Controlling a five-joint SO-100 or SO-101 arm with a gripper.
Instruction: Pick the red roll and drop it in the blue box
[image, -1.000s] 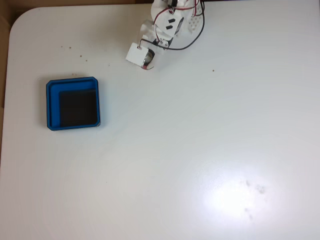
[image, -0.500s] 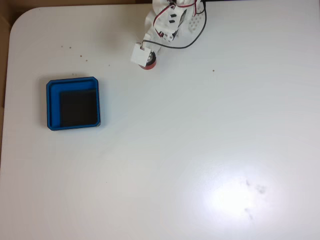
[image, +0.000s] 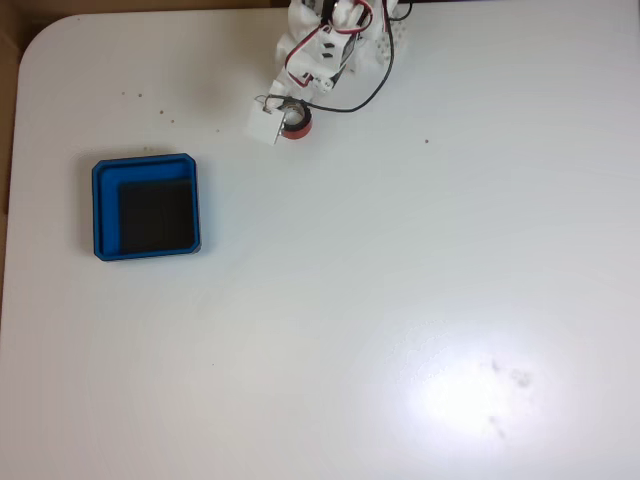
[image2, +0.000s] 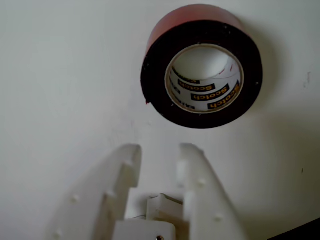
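The red roll (image2: 202, 75) lies flat on the white table, its dark face and pale printed core turned up. In the wrist view it rests just beyond the fingertips, with nothing between them. My gripper (image2: 160, 150) is open by a narrow gap, and its two white fingers (image2: 125, 170) reach up from the bottom edge. In the fixed view the red roll (image: 296, 125) sits near the table's far edge, right beside the white wrist block, and the gripper (image: 283, 110) hovers at it. The blue box (image: 146, 250) stands well to the left and nearer, with a bare black floor.
The white arm (image: 330, 40) with red and black cables enters from the top edge. The white table (image: 400, 300) stretches wide between roll and box. A few dark specks dot its surface, and its rounded corner shows at top left.
The wrist block has swung left and slightly down, uncovering more of the red roll. The roll stays at about the same spot. The box has not moved.
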